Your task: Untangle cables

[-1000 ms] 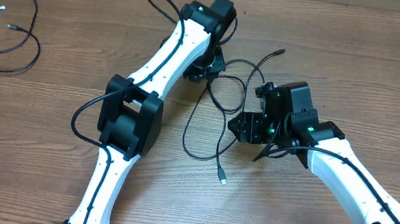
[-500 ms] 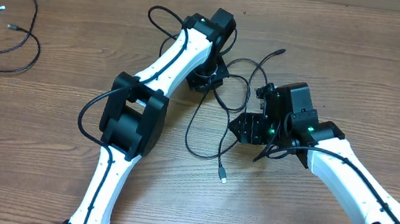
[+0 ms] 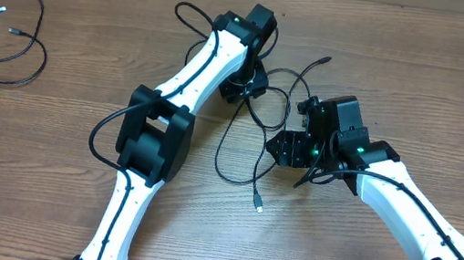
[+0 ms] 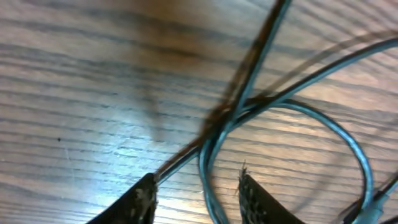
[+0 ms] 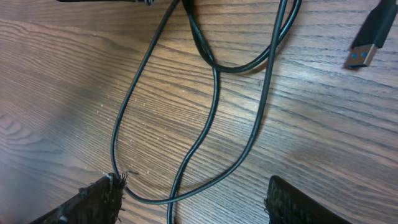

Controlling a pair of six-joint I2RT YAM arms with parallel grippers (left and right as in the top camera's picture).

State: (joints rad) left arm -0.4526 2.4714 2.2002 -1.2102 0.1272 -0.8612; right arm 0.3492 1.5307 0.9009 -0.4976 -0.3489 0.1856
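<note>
Tangled cables (image 3: pixel 256 126) are noted on the wooden table (image 3: pixel 424 76): thin black cords, crossed and looped over one another.

The left gripper (image 3: pixel 244 84) is set low over the far edge of the tangle. In the left wrist view its fingertips (image 4: pixel 144 196) are seen apart. One strand of the tangle (image 4: pixel 217 134) is passed through the gap between them, and nothing is pinched. A second strand is run up to the tip of one finger; contact cannot be told.

The right gripper (image 3: pixel 285 147) is held just beside the tangle, on the right arm's side. Its fingers (image 5: pixel 99 199) are spread wide in the right wrist view, with two strands (image 5: pixel 214 81) laid on the wood between them, unclamped.

A USB plug (image 5: pixel 367 46) is lying near the tangle. A small plug (image 3: pixel 258 208) is found at the tangle's near end.

A coiled cable (image 3: pixel 4 31) is lying well apart from the tangle, beyond the left arm.
</note>
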